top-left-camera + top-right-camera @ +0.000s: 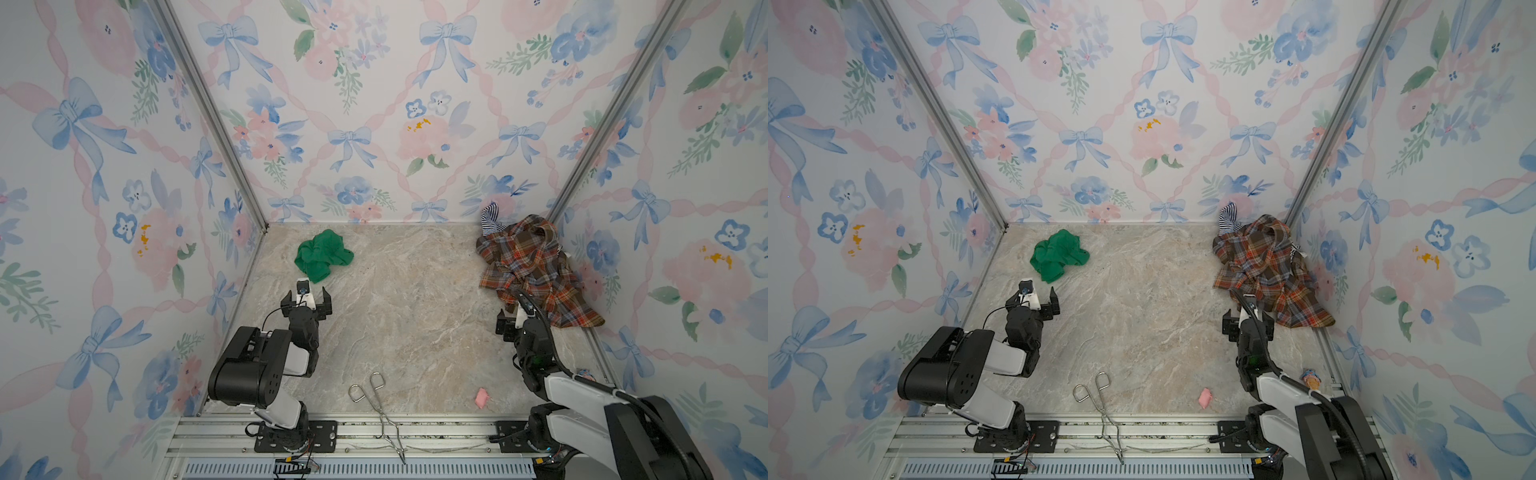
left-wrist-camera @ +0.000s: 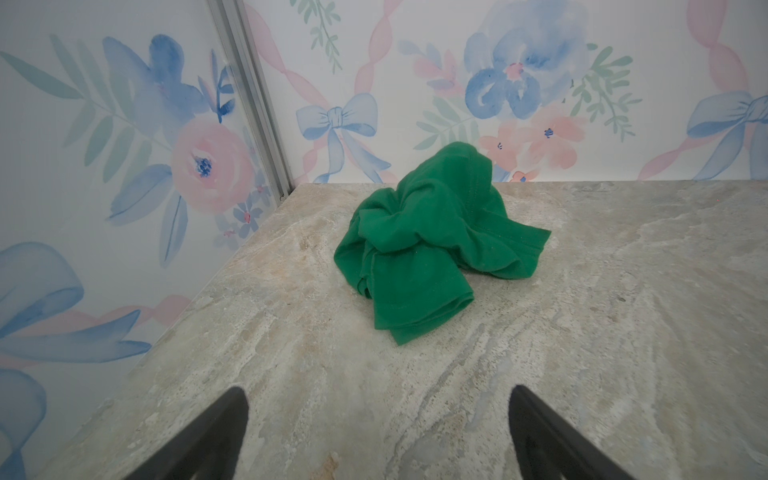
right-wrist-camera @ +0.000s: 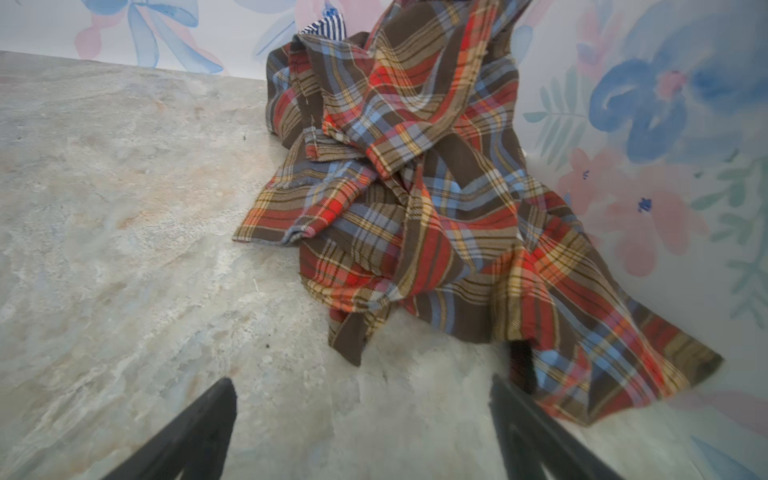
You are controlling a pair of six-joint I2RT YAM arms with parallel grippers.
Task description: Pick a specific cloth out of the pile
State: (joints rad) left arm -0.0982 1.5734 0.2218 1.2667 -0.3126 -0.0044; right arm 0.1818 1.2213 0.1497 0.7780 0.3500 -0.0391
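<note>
1. Left wrist view shows the green cloth bunched in a loose mound on the marble tabletop, alone, near the back wall and toward the left corner post. It appears already separated, since nothing else touches it.
2. Both top views show the pile well apart from the green cloth, across the tabletop in the right back corner. The plaid shirt drapes over the heap and leans on the wall; the striped cloth peeks out behind it.
3. Just short of the green cloth, the left gripper points at it, fingers spread wide and empty, arm folded low over the table.
4. Far from the green cloth, the right gripper faces the plaid shirt's hem, fingers wide, holding nothing; one tip lies just beside the fabric.
5. Nearest the camera, far from the green cloth, lie metal tongs and a small pink object, untouched.
</note>
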